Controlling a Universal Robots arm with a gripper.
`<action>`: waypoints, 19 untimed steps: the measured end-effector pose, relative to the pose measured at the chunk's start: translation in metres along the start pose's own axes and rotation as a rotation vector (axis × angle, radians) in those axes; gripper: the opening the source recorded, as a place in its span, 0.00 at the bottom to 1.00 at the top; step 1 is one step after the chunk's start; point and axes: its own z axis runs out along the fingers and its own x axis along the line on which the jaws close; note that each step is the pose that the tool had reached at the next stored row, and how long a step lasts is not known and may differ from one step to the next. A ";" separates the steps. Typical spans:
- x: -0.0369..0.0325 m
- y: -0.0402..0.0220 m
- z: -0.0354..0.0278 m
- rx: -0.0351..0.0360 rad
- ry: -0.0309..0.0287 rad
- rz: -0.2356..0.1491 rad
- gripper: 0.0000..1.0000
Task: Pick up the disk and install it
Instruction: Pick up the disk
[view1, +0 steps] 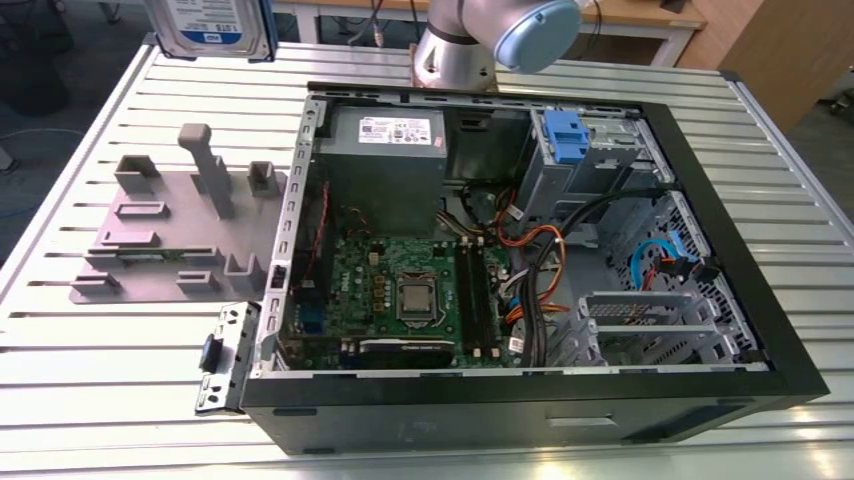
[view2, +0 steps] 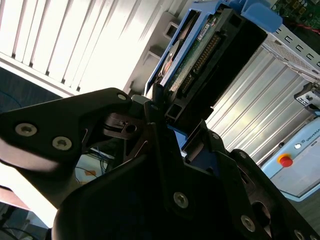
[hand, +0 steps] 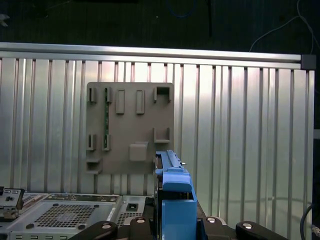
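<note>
The disk (view1: 211, 25) hangs in the air above the table's far corner at the exterior view's left, its silver face and white-and-blue label toward the camera and a blue frame around it. In the second wrist view my gripper (view2: 175, 122) is shut on the disk (view2: 200, 55), with the black fingers (view2: 156, 107) clamping its blue-framed end and its circuit-board edge showing. The first wrist view looks straight down past the disk's blue bracket edge (hand: 172, 185), held in the gripper (hand: 173, 226), onto the grey stand (hand: 130, 127).
An open computer case (view1: 747, 290) lies on the slatted metal table (view1: 80, 370), showing the motherboard, cables and a drive bay with a blue bracket (view1: 567, 135). The grey stand with upright posts (view1: 174, 230) stands beside the case, and a loose metal bracket (view1: 227, 355) lies near the front.
</note>
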 end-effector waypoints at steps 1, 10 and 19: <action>0.0000 -0.0005 0.0000 -0.0001 0.0000 0.000 0.36; 0.0001 -0.0054 0.0000 -0.0001 0.0000 0.000 0.36; 0.0001 -0.0105 -0.0001 0.0000 0.0000 0.000 0.36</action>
